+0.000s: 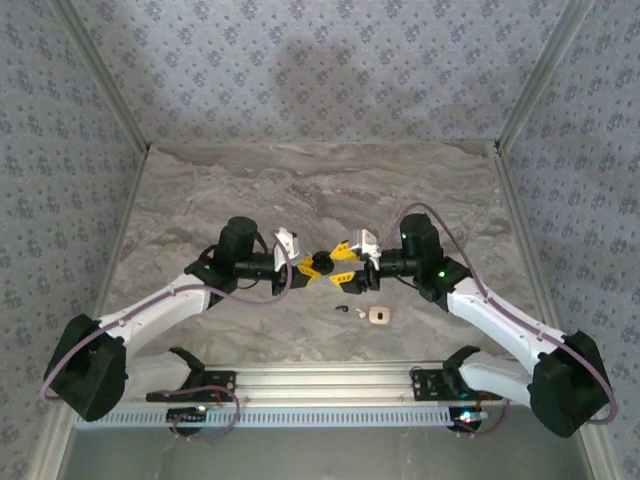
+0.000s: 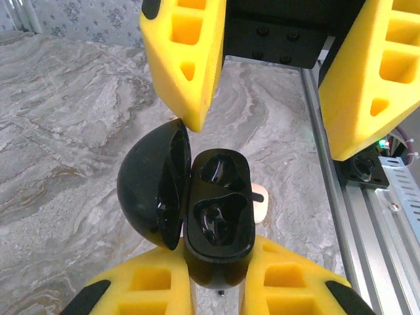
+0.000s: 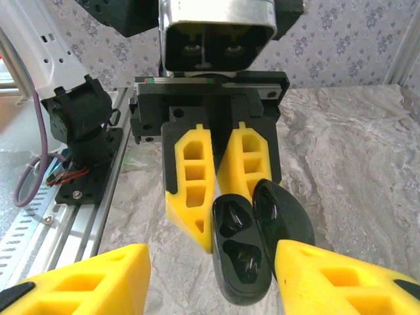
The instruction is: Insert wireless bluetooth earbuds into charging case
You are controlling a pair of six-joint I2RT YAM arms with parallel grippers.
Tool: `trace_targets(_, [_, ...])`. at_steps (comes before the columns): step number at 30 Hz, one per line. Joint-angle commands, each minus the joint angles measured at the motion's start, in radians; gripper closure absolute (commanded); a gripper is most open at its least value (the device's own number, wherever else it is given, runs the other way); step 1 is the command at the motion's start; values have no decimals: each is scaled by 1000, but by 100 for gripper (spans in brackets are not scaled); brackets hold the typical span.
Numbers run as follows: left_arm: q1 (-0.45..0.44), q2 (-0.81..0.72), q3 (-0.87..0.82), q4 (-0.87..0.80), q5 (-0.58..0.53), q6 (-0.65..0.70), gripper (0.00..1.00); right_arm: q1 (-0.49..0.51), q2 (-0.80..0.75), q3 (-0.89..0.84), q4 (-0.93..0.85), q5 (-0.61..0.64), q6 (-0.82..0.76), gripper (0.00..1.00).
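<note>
Soft, even light is falling from above in the overhead view, and the arms are casting only faint, diffuse shadows onto the marble table (image 1: 300, 190). Nothing is washing out there, though small items are showing tiny and soft. In the wrist views the glossy black charging case (image 2: 220, 210) is catching small white glints while its wells are sinking into darkness. The yellow fingers (image 2: 141, 292) nearest each lens are looming oversized and slightly blurred at the frame edges.

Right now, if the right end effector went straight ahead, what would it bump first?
Probably the open black charging case, held in the shut left end effector facing it.
</note>
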Motion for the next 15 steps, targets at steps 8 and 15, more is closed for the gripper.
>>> trace_targets(8, [54,35,-8,69,-86,-73,85,-31,-99,33,-63,109,180,42])
trace_targets(15, [135,-17,-122,189,-227,-220,85,-23,-99,137,-329,469,499,42])
